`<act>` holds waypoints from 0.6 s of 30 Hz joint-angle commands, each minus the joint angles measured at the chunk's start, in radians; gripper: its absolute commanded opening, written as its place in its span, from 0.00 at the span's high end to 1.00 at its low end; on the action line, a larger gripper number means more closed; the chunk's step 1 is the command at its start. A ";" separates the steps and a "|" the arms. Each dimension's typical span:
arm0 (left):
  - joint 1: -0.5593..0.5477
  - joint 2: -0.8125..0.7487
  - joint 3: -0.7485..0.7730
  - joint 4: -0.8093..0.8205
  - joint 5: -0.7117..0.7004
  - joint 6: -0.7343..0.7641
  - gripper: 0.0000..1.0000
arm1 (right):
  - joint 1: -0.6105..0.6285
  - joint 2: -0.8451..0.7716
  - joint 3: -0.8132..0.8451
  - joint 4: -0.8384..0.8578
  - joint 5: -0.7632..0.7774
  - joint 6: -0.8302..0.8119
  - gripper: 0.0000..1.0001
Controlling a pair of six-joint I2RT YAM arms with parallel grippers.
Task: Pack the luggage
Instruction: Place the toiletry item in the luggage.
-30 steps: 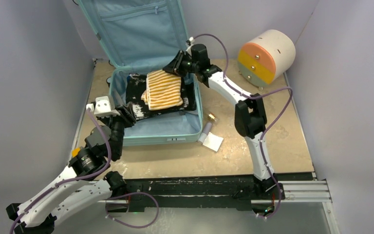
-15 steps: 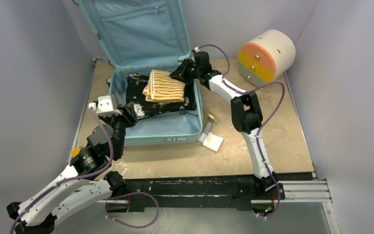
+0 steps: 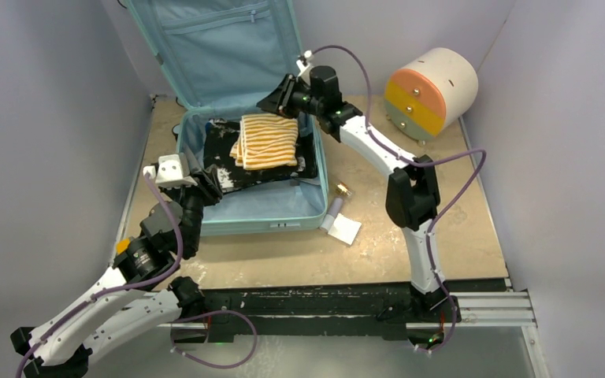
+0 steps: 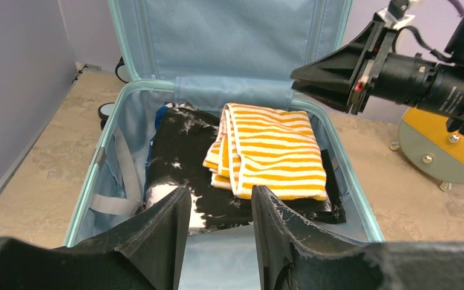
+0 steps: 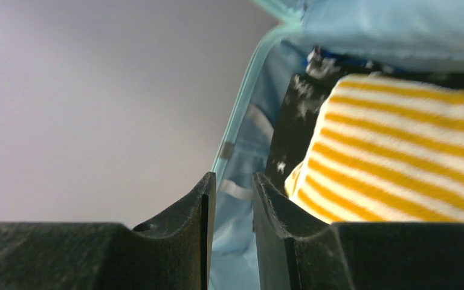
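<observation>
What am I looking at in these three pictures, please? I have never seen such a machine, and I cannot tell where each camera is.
This is a robot with two arms bolted to the near edge of a table. One picture comes from a camera above and behind the arms. The other two come from cameras on the wrists, so each shows its own tool at the bottom. On the table lies an open teal suitcase holding a black garment with a folded yellow striped cloth on top. Beside it are a small white card and, farther right, a round drawer unit. The left tool and the right tool are both open and hold nothing.
</observation>
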 commanded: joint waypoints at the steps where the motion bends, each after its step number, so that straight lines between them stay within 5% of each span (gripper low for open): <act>1: 0.003 -0.008 0.018 0.002 0.009 -0.024 0.56 | 0.043 0.000 -0.119 0.060 -0.039 0.011 0.68; 9: 0.003 0.000 0.018 0.001 0.013 -0.024 0.56 | 0.054 -0.027 -0.369 0.220 -0.047 0.031 0.67; 18: 0.004 0.011 0.023 -0.006 0.017 -0.024 0.56 | 0.047 -0.165 -0.241 0.084 -0.076 -0.096 0.61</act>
